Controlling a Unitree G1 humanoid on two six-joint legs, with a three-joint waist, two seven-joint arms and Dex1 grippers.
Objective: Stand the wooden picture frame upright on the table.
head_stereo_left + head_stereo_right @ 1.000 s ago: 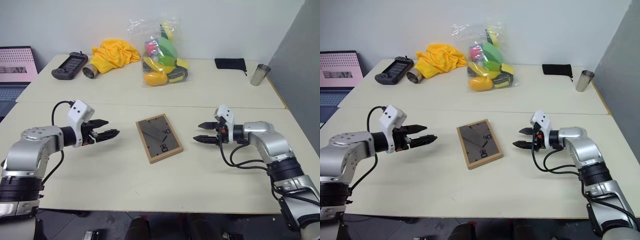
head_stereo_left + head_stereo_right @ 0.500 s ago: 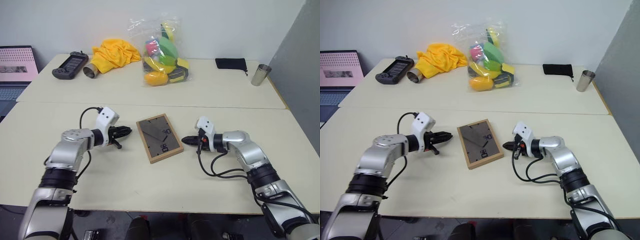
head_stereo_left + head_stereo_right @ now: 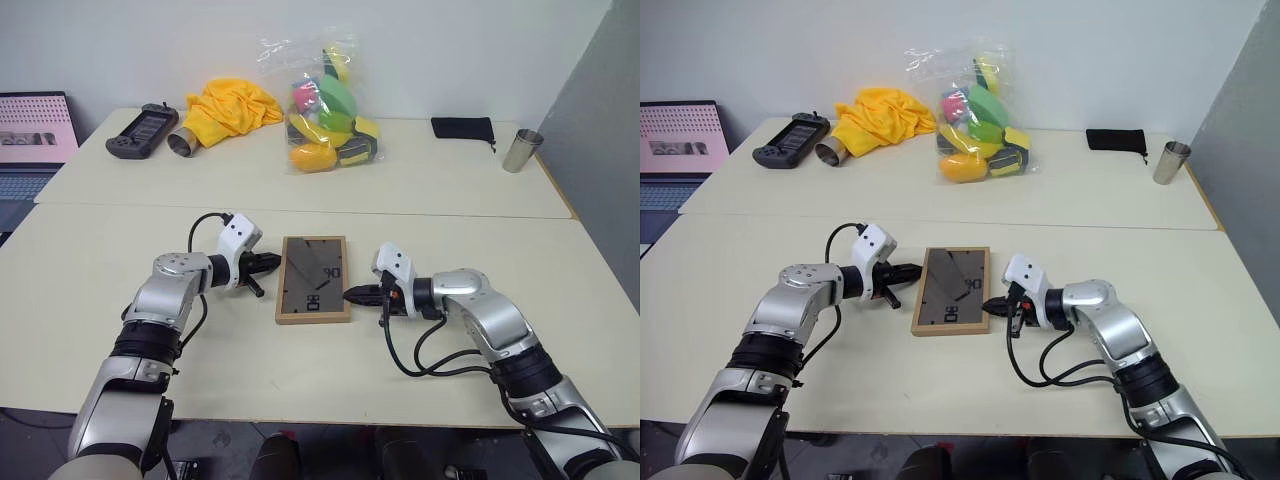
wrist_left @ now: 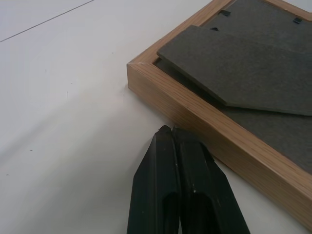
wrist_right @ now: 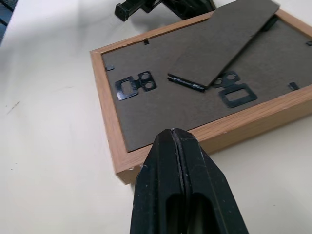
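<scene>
The wooden picture frame (image 3: 314, 279) lies flat in the middle of the table (image 3: 300, 380), dark back up, its fold-out stand (image 5: 229, 39) folded flat against the back. My left gripper (image 3: 277, 264) is shut, and its tips sit at the frame's left edge near the far corner, close to the wood (image 4: 195, 114). At the opposite edge my right gripper (image 3: 347, 295) is shut too, its tips up against the wooden rim (image 5: 219, 131) near the front corner. Neither holds anything.
Along the back of the table are a handheld game console (image 3: 140, 133), a metal cup on its side (image 3: 180, 143), a yellow cloth (image 3: 230, 105), a clear bag of colourful toys (image 3: 325, 105), a black pouch (image 3: 462, 127) and an upright steel cup (image 3: 520, 150). A laptop (image 3: 30, 140) stands at far left.
Both grippers have shut and closed in on the frame from either side. The frame has turned from a slant to sit square with the table's front edge.
</scene>
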